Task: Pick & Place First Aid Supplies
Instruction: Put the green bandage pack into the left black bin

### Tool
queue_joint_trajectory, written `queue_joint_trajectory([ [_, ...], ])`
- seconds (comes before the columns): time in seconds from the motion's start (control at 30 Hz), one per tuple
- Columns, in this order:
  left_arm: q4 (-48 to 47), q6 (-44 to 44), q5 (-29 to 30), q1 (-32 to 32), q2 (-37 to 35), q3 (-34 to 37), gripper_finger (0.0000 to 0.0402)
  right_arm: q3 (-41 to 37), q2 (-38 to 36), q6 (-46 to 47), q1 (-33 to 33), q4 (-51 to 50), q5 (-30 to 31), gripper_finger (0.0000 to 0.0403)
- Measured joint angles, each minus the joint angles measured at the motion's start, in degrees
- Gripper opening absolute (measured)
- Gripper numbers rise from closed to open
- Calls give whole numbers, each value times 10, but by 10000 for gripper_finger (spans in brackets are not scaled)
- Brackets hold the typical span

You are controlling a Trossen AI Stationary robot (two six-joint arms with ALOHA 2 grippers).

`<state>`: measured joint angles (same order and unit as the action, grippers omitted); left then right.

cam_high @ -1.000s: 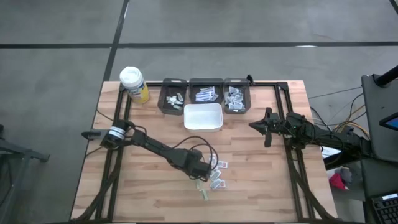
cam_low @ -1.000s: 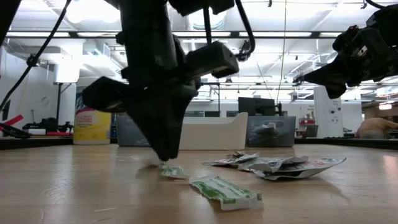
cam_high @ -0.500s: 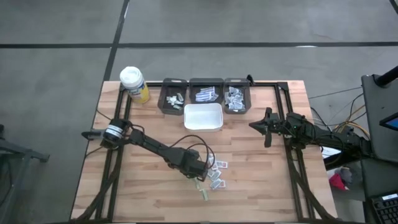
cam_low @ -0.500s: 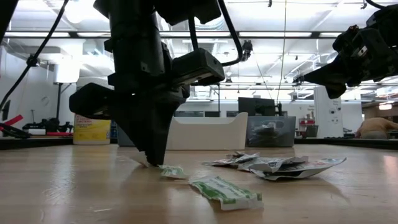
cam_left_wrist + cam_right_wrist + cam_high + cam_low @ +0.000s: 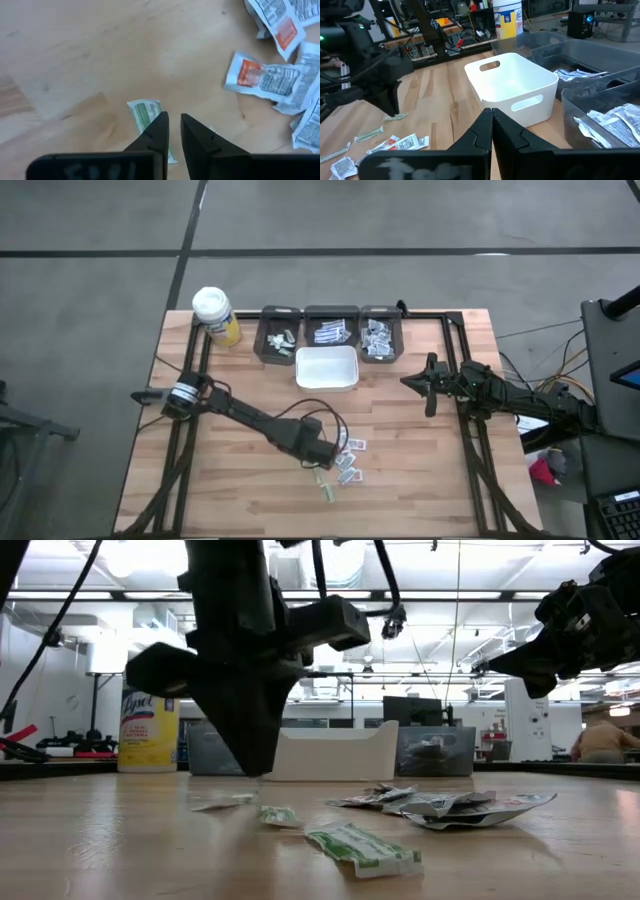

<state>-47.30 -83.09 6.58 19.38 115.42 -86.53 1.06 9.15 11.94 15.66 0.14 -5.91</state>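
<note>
Wooden bench (image 5: pixel 230 480), high view: the left gripper (image 5: pixel 322 465) hovered at the loose first aid supplies (image 5: pixel 348 467); the right gripper (image 5: pixel 408 380) waited well apart, clenched. Low view: the left gripper hung just above a green packet (image 5: pixel 278 815). Left wrist view: its fingers stood narrowly apart, grasping nothing. The pick step was judged in hand; the next move called for a square descent astride the packet. Open bench lay towards the white bin (image 5: pixel 326 367), with the bench edges well clear.

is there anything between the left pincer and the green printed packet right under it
Nothing visible. The left pincer hangs just above the green-printed packet, fingers slightly apart, with only bare table around it. The other packets lie off to one side.
</note>
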Motion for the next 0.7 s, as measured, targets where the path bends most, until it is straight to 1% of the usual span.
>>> queue_joint_trajectory([
  [0.17,-48,0,19,3,-1,-33,39,0,0,0,0,0,0,8],
  [0.3,-63,-1,19,3,-1,-34,33,0,0,0,0,0,0,8],
  [0.4,-63,-16,9,3,-1,-30,38,0,0,0,0,0,0,8],
  [0.53,-49,-23,4,3,-1,-22,64,0,0,-2,0,0,0,8],
  [0.7,-42,-25,4,3,0,-22,113,0,0,-2,0,0,0,8],
])
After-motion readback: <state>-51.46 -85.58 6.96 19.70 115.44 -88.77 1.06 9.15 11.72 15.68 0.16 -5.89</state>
